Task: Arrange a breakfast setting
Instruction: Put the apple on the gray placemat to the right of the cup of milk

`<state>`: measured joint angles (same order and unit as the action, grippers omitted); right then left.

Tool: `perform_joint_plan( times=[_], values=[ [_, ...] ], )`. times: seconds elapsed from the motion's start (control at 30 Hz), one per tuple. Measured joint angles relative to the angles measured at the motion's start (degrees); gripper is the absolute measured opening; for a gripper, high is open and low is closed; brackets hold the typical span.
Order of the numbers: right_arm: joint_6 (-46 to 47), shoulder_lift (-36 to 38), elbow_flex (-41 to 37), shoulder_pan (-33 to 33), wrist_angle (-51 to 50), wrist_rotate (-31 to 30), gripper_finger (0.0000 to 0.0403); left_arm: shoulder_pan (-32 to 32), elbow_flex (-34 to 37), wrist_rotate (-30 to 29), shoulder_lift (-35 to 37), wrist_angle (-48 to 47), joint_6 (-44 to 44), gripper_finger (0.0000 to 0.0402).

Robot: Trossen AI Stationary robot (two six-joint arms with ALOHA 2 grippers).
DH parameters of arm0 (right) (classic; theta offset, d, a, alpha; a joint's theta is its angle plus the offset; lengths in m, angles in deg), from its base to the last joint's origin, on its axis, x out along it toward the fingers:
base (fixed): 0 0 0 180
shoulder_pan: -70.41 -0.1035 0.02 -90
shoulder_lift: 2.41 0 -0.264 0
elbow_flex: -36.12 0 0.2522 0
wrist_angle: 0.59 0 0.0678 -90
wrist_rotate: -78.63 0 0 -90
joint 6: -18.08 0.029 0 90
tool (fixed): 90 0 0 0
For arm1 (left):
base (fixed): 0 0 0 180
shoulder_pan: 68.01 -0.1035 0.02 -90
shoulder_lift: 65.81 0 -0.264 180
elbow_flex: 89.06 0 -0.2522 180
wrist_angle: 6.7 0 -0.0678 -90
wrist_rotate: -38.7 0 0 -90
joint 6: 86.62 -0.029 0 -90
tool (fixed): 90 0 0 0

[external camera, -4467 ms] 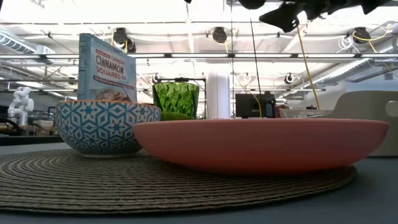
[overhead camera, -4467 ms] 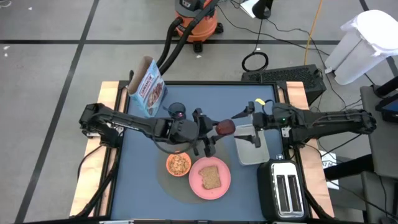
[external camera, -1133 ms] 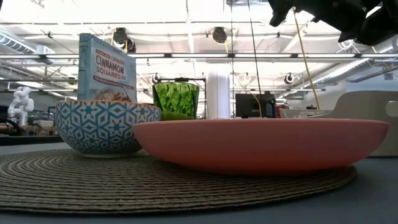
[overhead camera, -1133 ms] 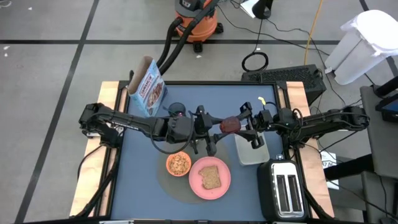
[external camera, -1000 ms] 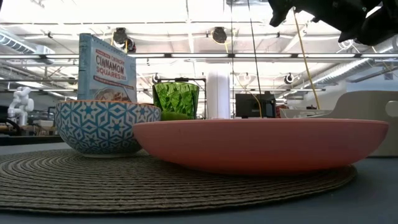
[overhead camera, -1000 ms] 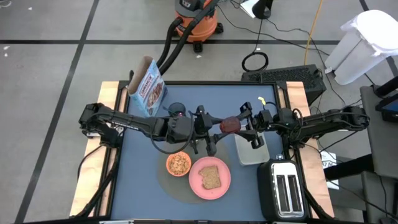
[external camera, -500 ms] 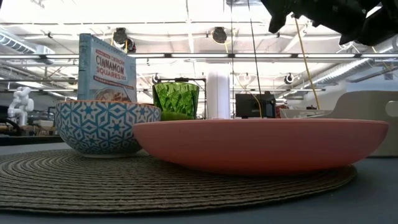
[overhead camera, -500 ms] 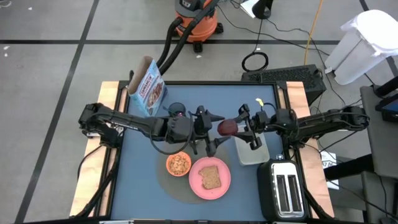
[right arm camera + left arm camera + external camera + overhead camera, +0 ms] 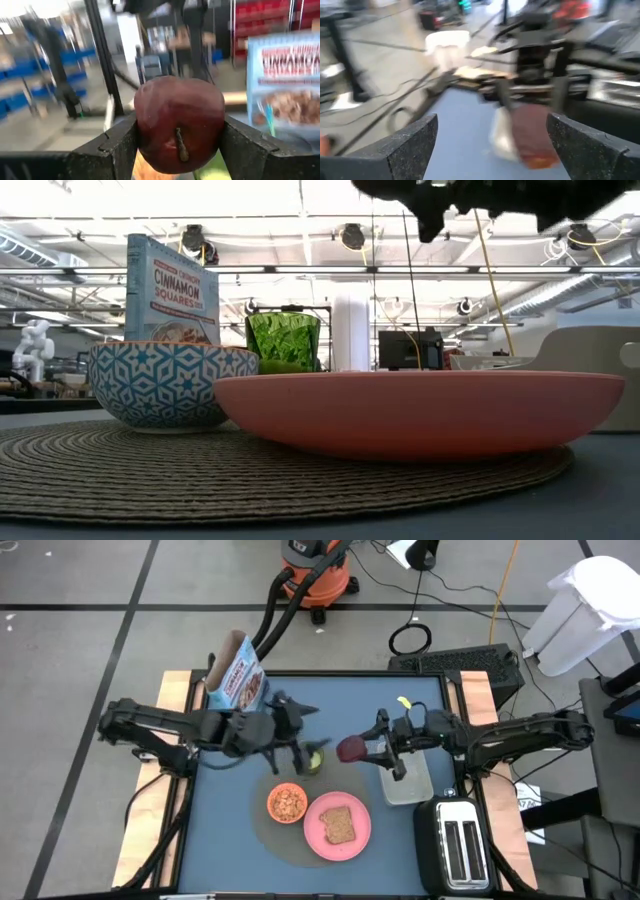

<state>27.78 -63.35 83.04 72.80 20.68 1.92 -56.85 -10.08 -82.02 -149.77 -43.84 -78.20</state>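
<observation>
The dark red fruit (image 9: 350, 749) hangs in the air over the table's middle, with my right gripper (image 9: 364, 748) shut on it. My left gripper (image 9: 303, 730) stands wide open to the fruit's left, over the green cup (image 9: 315, 762), with nothing between its fingers (image 9: 410, 145). On the round grey mat (image 9: 272, 835) sit the small orange bowl (image 9: 288, 803) with cereal and the pink plate (image 9: 320, 835), which carries the toast slice (image 9: 340, 825). The cereal box (image 9: 235, 682) stands at the far left. The mug and spoon are hidden by my left arm. My right gripper pinches the fruit by two opposite sides (image 9: 142, 125) between its two fingers (image 9: 117, 145). The fingers come about level from the table's right. The fruit is lifted clear of the table, its stem end (image 9: 179, 145) turned back toward the wrist.
A clear tub (image 9: 408, 780) lies under my right arm, and the black toaster (image 9: 455, 840) stands at the near right corner. In the low view the bowl (image 9: 165, 383), cup (image 9: 283, 340) and plate (image 9: 420, 412) fill the front; bare blue table lies at the near right.
My left gripper has opened, let go of the fruit and drawn back toward the table's left edge, rising a little; this uncovers the green cup. My right gripper has taken the fruit and has carried it slightly toward the table's left, tipping upward.
</observation>
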Motion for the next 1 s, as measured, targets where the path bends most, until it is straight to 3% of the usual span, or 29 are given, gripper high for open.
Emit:
perform_joint_plan(
  times=[0.1, 0.23, 0.43, 0.6, 0.77, 1.0],
  values=[
    [-2.6, -0.4, 6.6, 0.0, -14.9, -2.8, 0.0230, 0.1, 3.6, -5.9, 4.1, -3.2, 1.2, 0.0376],
    [-3.7, -1.5, 13.1, 0.2, -29.3, -7.0, 0.0230, 0.2, 13.9, -8.9, 10.4, -1.3, 4.2, 0.0376],
    [-0.9, -5.6, 21.0, 0.4, -45.0, -7.6, 0.0230, 0.2, 31.1, -9.0, 18.1, 11.4, 7.4, 0.0376],
    [0.1, -12.2, 27.6, 0.7, -55.4, -7.6, 0.0230, 0.2, 40.7, -9.0, 21.1, 22.0, 7.4, 0.0376],
    [0.1, -20.0, 34.4, 0.7, -65.3, -7.5, 0.0229, 0.2, 45.3, -9.0, 21.5, 27.9, 7.3, 0.0376],
    [0.1, -29.3, 38.5, 0.7, -72.8, -7.4, 0.0232, 0.1, 46.2, -8.9, 21.5, 29.5, 7.3, 0.0376]
  ],
)
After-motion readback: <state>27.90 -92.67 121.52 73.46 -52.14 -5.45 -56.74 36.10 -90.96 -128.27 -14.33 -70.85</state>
